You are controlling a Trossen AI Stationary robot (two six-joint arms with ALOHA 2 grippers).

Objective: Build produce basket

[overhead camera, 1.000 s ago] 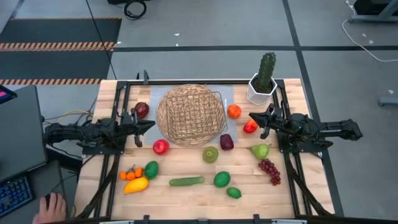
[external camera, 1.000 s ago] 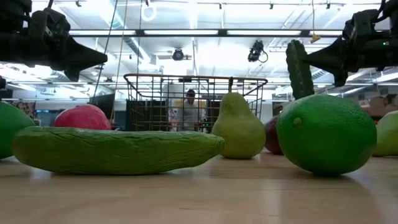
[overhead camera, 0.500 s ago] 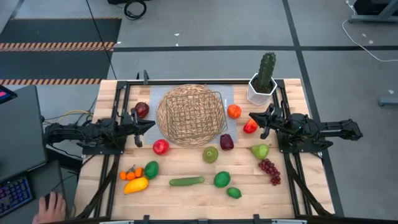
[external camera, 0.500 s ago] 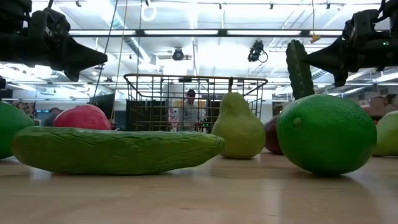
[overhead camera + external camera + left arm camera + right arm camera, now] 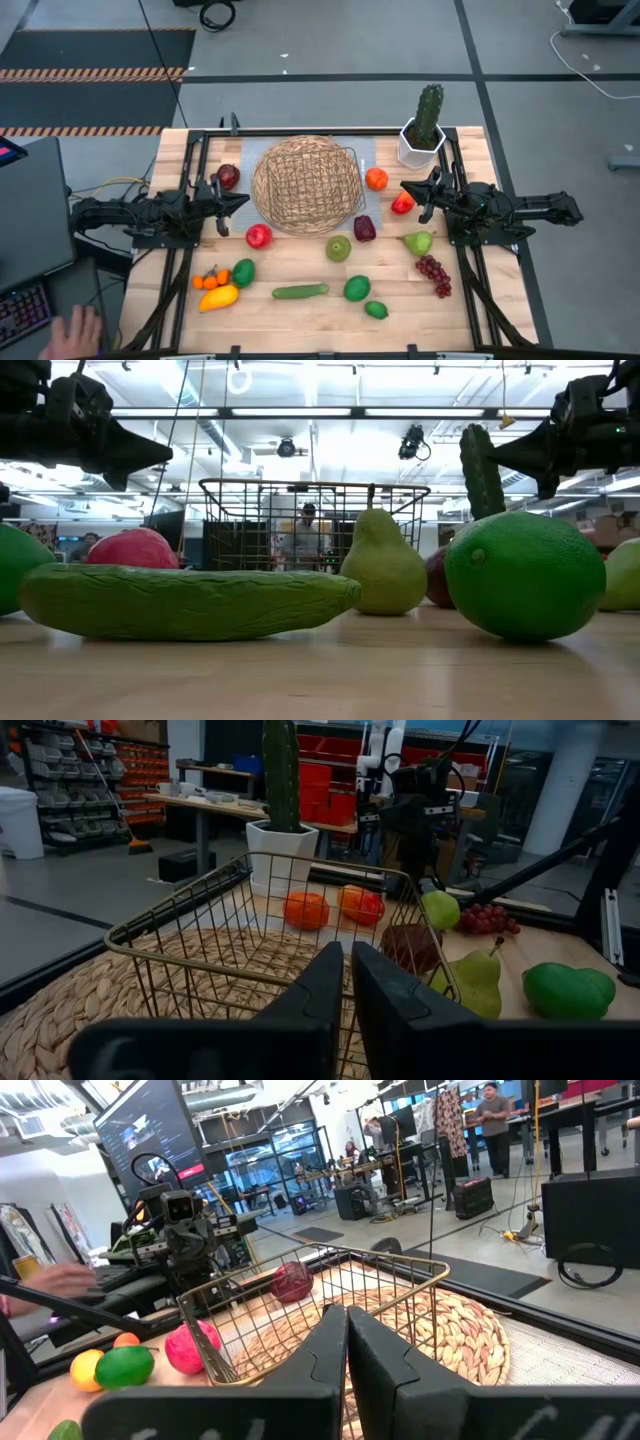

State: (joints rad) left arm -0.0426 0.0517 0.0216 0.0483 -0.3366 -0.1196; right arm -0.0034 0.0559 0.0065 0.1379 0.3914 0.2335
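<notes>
Left tool closed, empty, unmoved beside basket, right tool likewise (person's hand shifted).

Overhead, tabletop, wrists: perhaps shared basket.

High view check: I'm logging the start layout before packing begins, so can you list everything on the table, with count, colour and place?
basket: one, tan wire-weave, far centre, empty
cactus: one, green, white pot, far right corner
apples: two red, one left of the basket, one near its front left
orange: one, right of the basket
plum: one, dark, front right of the basket
pears: two, green, one on the right side, one in front of the basket
grapes: one purple bunch, near right
cucumber: one, green, near centre
mango: one, yellow, near left
left claw: shut, left of the basket
right claw: shut, right of the basket
</notes>
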